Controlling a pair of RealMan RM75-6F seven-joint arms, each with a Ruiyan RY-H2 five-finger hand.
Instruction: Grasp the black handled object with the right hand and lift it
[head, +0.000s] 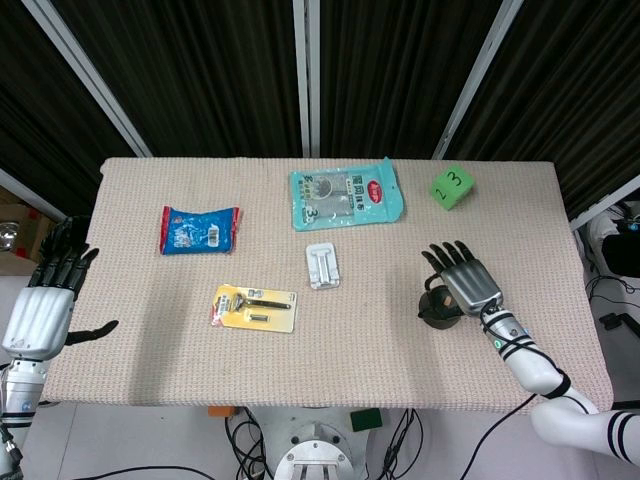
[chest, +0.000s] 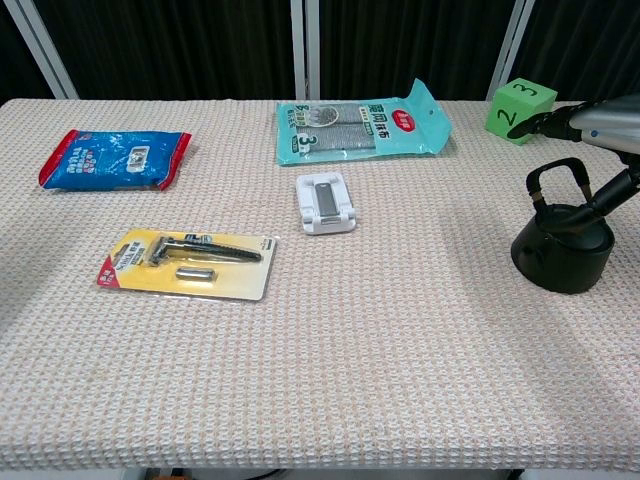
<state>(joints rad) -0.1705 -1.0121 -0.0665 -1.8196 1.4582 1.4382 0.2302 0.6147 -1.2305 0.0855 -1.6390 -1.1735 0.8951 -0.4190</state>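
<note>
The black handled object (head: 439, 314) is a squat round pot with an arched handle (chest: 556, 181), standing on the table's right side. Its body (chest: 562, 250) shows fully in the chest view. My right hand (head: 463, 279) hovers just above and beside it, palm down, fingers spread toward the far edge. In the chest view its fingertips (chest: 545, 123) reach past the handle's top, and the thumb (chest: 612, 193) slants down beside the handle; it grips nothing. My left hand (head: 46, 297) hangs open off the table's left edge, seen only in the head view.
A green cube (chest: 520, 109) marked 23 sits just behind the right hand. A teal packet (head: 346, 196), a white holder (head: 323, 265), a yellow razor card (head: 255, 307) and a blue packet (head: 200, 228) lie across the middle and left of the beige cloth.
</note>
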